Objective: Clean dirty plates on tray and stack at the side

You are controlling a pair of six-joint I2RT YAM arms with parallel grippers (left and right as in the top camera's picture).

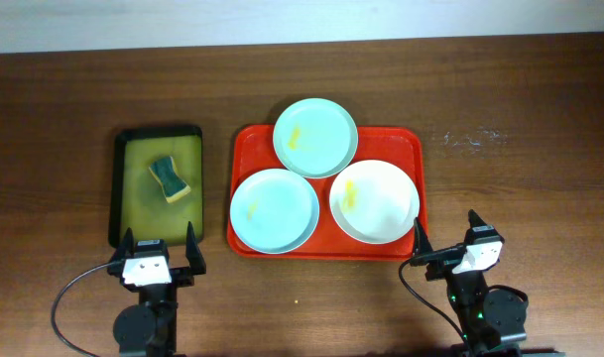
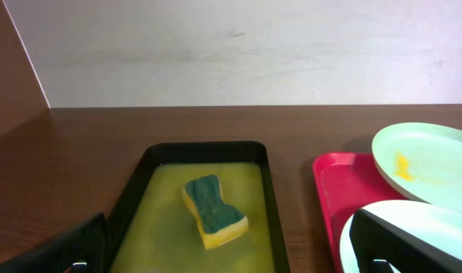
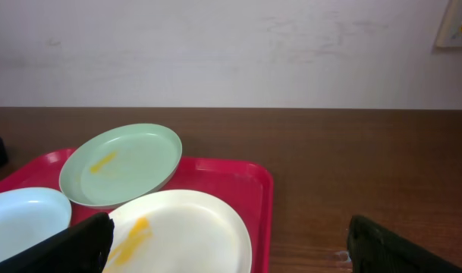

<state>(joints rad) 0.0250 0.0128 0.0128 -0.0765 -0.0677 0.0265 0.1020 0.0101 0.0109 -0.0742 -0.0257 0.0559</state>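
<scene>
While both arms wait at the 6 o'clock edge of the wooden table [image 1: 540,99], items as seen overhead:

1. Red tray [image 1: 411,149]: mid-table, long side running L–R, holds all 3 plates.
2. Mint plate [image 1: 315,138]: 12 o'clock on tray, far edge overhanging the rim, near edge overlapping the other two; yellow smear L of ctr.
3. Pale blue plate [image 1: 274,210]: 7 o'clock on tray; faint yellow mark at its 9 o'clock.
4. White plate [image 1: 374,201]: 4 o'clock on tray; yellow smear L of ctr.
5. Black-rimmed tray [image 1: 118,188]: 9 o'clock of red tray, just beside it, apart; yellow-green floor [image 1: 143,213] inside.
6. Sponge [image 1: 169,179]: yellow w/ green top, lying in item 5, far half.
7. Left gripper [image 1: 159,238]: 6 o'clock of item 5; fingers spread wide, nothing held.
8. Right gripper [image 1: 446,230]: 5 o'clock of red tray, off its corner; fingers spread wide, nothing held.
</scene>
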